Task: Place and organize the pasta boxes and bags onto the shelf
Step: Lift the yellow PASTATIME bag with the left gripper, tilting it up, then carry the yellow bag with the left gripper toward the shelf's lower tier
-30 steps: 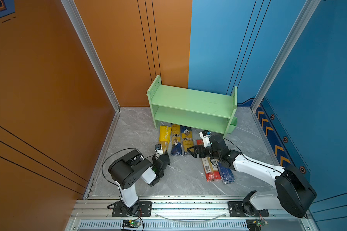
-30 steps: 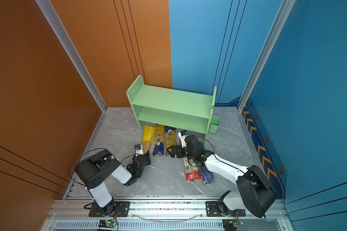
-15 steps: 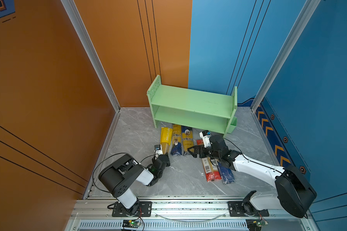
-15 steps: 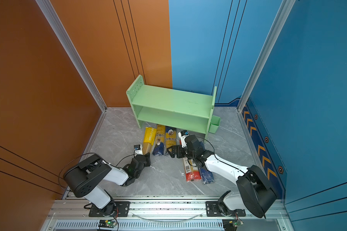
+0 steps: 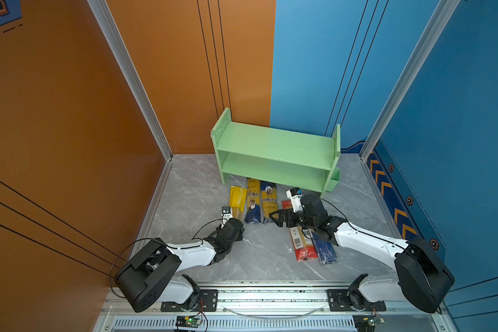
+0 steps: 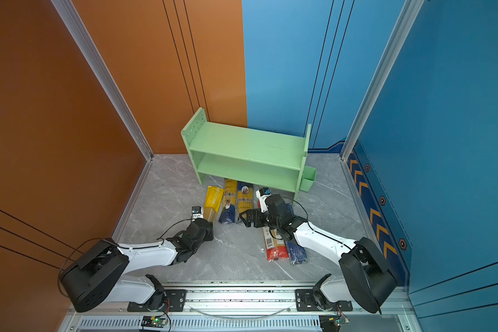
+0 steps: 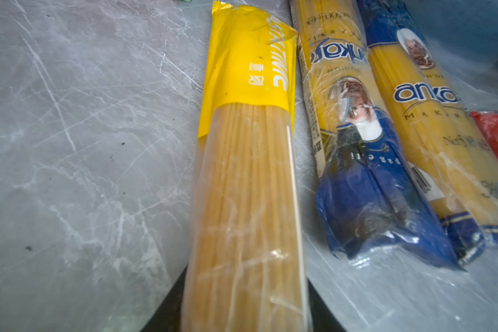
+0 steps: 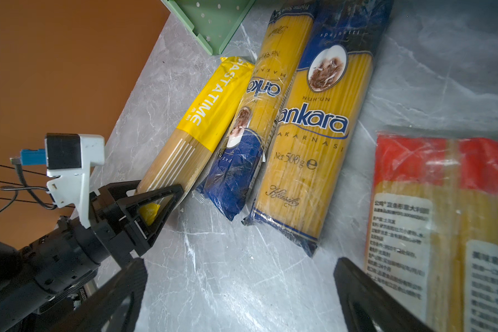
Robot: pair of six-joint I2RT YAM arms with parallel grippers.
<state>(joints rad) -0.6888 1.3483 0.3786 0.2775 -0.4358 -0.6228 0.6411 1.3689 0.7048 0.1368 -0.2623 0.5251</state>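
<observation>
The light green shelf (image 5: 273,143) (image 6: 242,143) stands at the back with both tiers bare. On the floor before it lie a yellow pack (image 5: 237,198) (image 7: 247,172) (image 8: 207,115) and two blue-and-yellow ankara packs (image 5: 253,204) (image 5: 269,201) (image 8: 314,129). To the right lie a red-ended clear pack (image 5: 301,247) (image 8: 414,201) and a dark blue pack (image 5: 324,250). My left gripper (image 5: 237,225) (image 7: 246,276) (image 8: 160,186) is shut on the yellow pack's near end, a finger on each side. My right gripper (image 5: 275,220) (image 8: 239,264) hangs open over bare floor between the ankara packs and the red-ended pack.
A small green bin (image 5: 334,179) (image 6: 308,178) hangs on the shelf's right side. Orange and blue walls enclose the marble floor (image 5: 184,201) on three sides. The arm bases sit on a metal rail (image 5: 270,296) at the front.
The left arm's elbow has dropped low toward the front left while its gripper stays at the yellow pack's near end, jaws slightly narrower. The right arm has not moved.
</observation>
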